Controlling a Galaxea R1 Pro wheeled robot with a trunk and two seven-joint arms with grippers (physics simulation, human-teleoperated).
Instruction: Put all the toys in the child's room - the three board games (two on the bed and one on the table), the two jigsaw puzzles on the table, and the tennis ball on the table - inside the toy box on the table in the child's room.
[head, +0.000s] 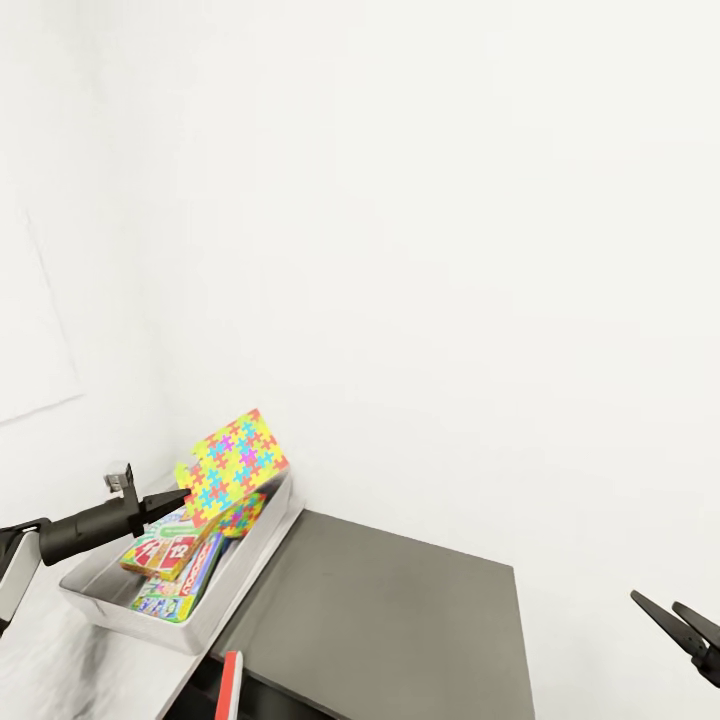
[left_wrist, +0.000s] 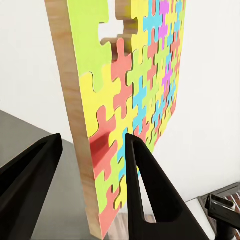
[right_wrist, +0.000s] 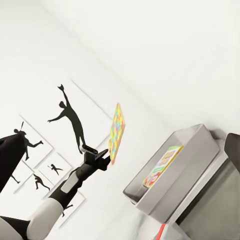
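The left claw (left_wrist: 92, 165) pinches one corner of the jigsaw puzzle (head: 232, 465), a stiff, light slab held upright over the toy box (head: 100, 600) at eight o'clock; right claw (head: 672, 618) open, empty.

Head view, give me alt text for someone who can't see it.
The left gripper holds a multicolour jigsaw puzzle by its lower edge, tilted up above a grey toy box that already contains board games and a second puzzle. A dark grey cabinet sits beside the box, and the right gripper hangs at the lower right, away from both.
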